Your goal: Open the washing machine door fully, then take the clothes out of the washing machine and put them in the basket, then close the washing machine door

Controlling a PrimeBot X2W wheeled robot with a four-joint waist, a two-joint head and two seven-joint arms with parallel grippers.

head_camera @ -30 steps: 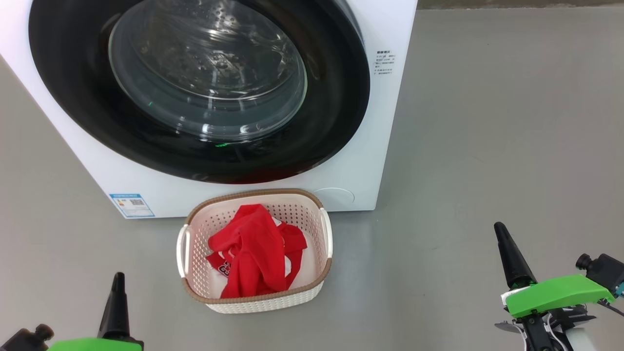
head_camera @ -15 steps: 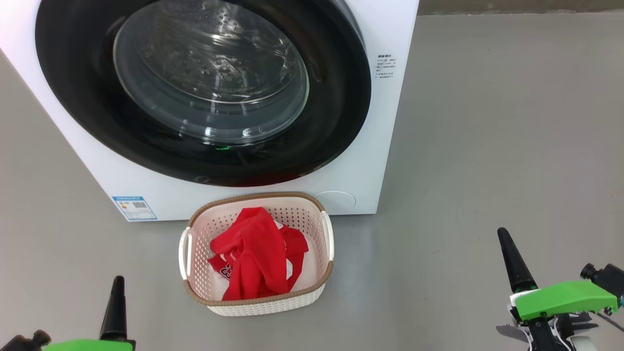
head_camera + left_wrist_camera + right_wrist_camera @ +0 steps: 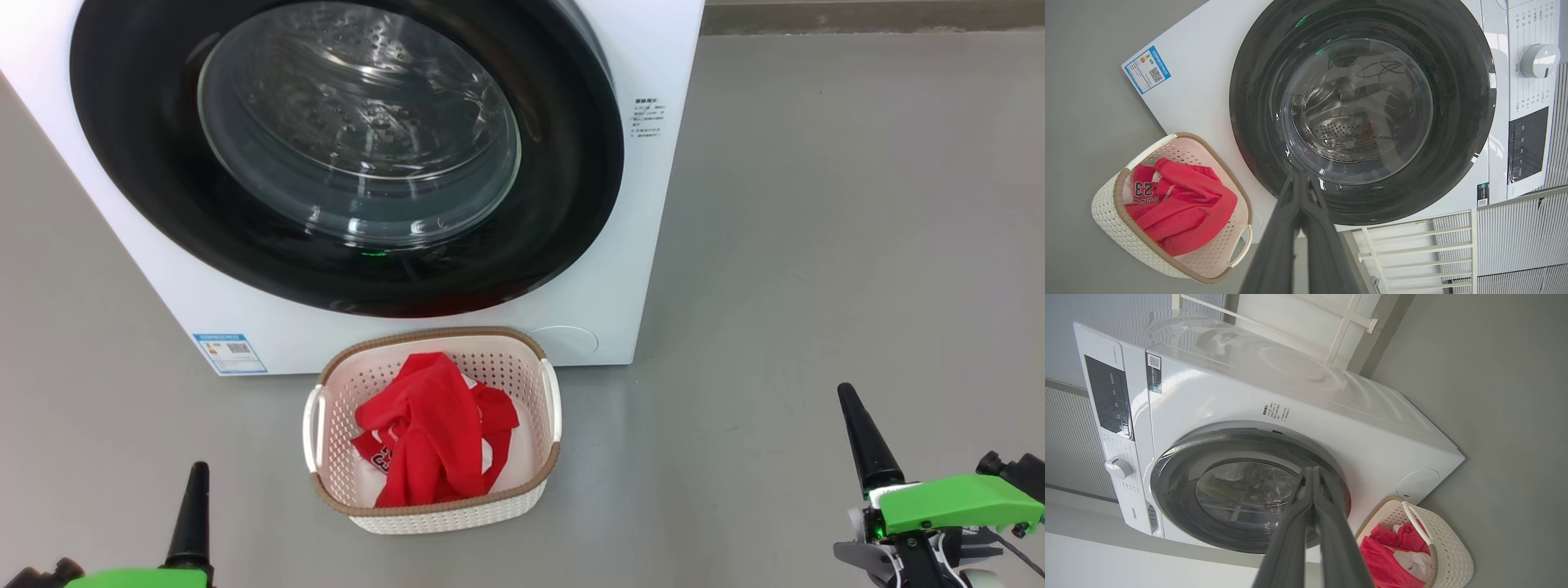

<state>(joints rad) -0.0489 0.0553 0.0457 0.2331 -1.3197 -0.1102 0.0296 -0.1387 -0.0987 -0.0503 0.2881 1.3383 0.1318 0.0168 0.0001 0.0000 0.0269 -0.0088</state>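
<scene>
The white washing machine (image 3: 604, 269) (image 3: 1331, 416) stands ahead with its round black-rimmed glass door (image 3: 351, 155) (image 3: 1359, 110) (image 3: 1241, 490) lying flush against the front. Just before it on the floor sits the cream perforated basket (image 3: 539, 392) (image 3: 1110, 212) (image 3: 1453, 555), and the red and white clothes (image 3: 429, 429) (image 3: 1175, 204) (image 3: 1384, 559) lie piled inside. My left gripper (image 3: 197, 474) (image 3: 1300, 179) is low at the left, shut and holding nothing. My right gripper (image 3: 846, 396) (image 3: 1312, 473) is low at the right, well clear of the basket, also shut and holding nothing.
Grey floor (image 3: 816, 245) stretches to the right of the machine. A blue label sticker (image 3: 229, 353) marks its lower left corner. The control panel with a white dial (image 3: 1537, 61) sits at its top. A white rail frame (image 3: 1412, 245) stands beside the machine.
The whole head view has shifted slightly, so the camera has moved. Both grippers sit a little lower in that view and stay shut. The basket and clothes lie as before.
</scene>
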